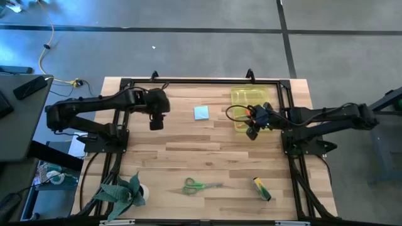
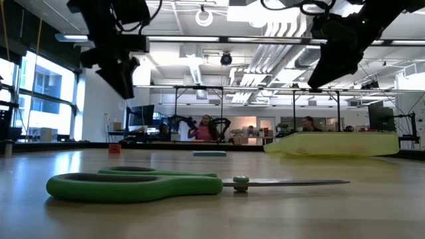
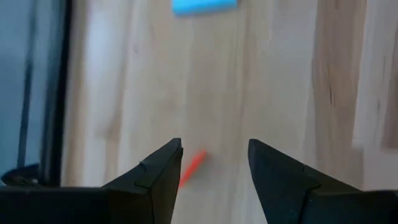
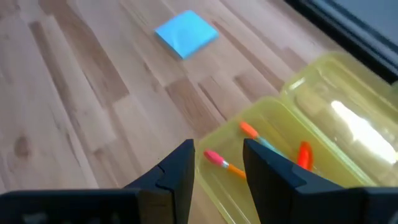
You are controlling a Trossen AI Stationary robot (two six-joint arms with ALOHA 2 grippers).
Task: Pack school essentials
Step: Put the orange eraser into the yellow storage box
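Note:
The light-blue note pad lies flat on the table at the far middle. A translucent yellow case lies open at the far right, and in the right wrist view it holds a pencil and orange markers. The green-handled scissors and a yellow-green stick lie near the front edge. My left gripper hangs open and empty above a small red-orange piece that lies on the wood. My right gripper hangs open and empty over the case's near rim.
A green leafy plant stands at the front left corner. A black frame runs round the table's far and side edges. People show in the room beyond the table. Bare wood lies in the table's middle.

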